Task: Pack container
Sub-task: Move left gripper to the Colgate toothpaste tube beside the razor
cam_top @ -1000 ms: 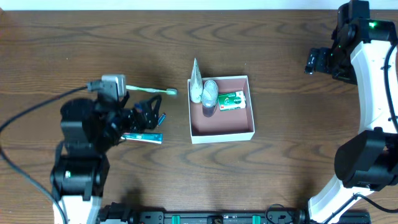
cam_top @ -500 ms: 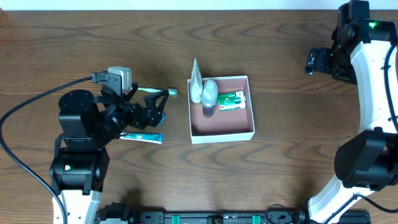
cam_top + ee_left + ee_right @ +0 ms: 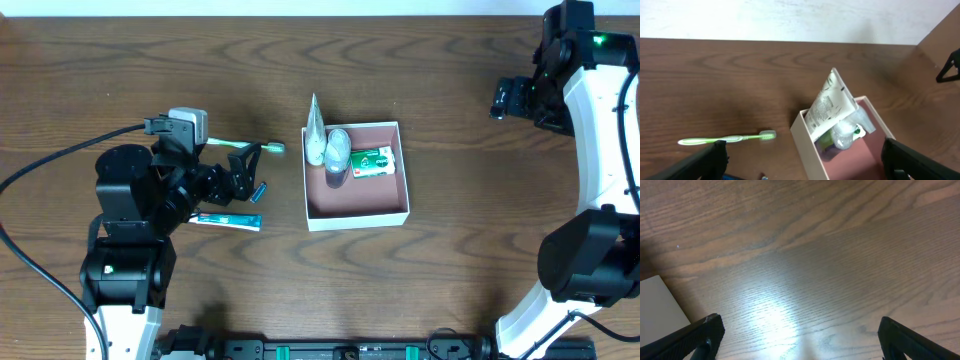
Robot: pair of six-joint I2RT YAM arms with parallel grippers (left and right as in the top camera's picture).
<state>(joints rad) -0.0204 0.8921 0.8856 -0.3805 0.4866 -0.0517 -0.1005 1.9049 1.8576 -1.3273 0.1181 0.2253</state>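
The container (image 3: 358, 218) is a square white-walled box with a pinkish-brown floor at the table's middle. In its far half lie a white tube (image 3: 315, 130), a small clear bottle (image 3: 338, 150) and a green packet (image 3: 372, 161). My left gripper (image 3: 245, 178) is open, left of the box, between a green toothbrush (image 3: 245, 146) and a blue toothpaste tube (image 3: 228, 221). The left wrist view shows the toothbrush (image 3: 727, 139), the container's wall (image 3: 807, 145) and the leaning tube (image 3: 827, 105), with nothing between the fingers. My right gripper (image 3: 503, 100) is open over bare wood at the far right.
A small blue item (image 3: 259, 190) lies beside the left fingers. A black cable (image 3: 50, 180) trails from the left arm. A white corner (image 3: 657, 307) shows at the left of the right wrist view.
My left gripper moved just a little toward the toothbrush and the box, then drew back slightly to the left. The right arm and the items in the box have not moved.
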